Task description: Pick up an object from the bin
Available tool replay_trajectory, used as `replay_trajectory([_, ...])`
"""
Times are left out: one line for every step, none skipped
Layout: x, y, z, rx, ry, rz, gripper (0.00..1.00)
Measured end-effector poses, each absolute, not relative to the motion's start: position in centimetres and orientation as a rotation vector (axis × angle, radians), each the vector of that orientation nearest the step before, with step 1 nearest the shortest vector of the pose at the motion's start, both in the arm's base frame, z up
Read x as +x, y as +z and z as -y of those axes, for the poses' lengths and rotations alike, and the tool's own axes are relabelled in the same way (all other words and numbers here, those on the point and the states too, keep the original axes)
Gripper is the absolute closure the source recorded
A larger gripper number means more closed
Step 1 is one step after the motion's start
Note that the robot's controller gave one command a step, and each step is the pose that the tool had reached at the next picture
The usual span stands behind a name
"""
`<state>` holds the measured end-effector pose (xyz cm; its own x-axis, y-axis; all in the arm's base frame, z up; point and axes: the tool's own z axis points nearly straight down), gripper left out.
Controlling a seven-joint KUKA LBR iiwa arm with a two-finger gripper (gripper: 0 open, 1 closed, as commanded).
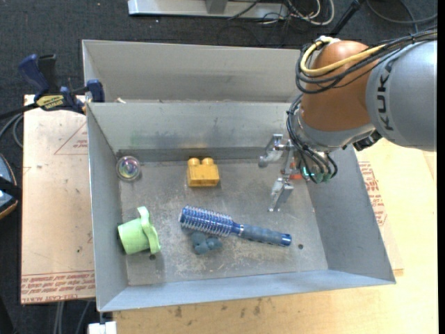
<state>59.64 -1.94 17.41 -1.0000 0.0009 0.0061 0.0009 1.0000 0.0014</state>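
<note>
Orange-capped arm (pixel 348 92) poises fingers (pixel 281 195), apparently apart, near blue hairbrush (pixel 233 227).

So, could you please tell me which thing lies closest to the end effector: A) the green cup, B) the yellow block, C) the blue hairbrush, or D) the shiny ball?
C: the handle end of the blue hairbrush lies just in front of the open end effector, and the other things sit farther left.
</note>
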Motion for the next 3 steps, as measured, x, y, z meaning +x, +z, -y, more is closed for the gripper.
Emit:
replay_trajectory([55.9,7.5,-4.0,-0.211,0.000,3.145,0.00])
replay_trajectory([53.6,10.0,-7.4,-0.376,-0.004,3.120,0.00])
replay_trajectory([54.4,10.0,-8.3,-0.573,-0.003,3.090,0.00])
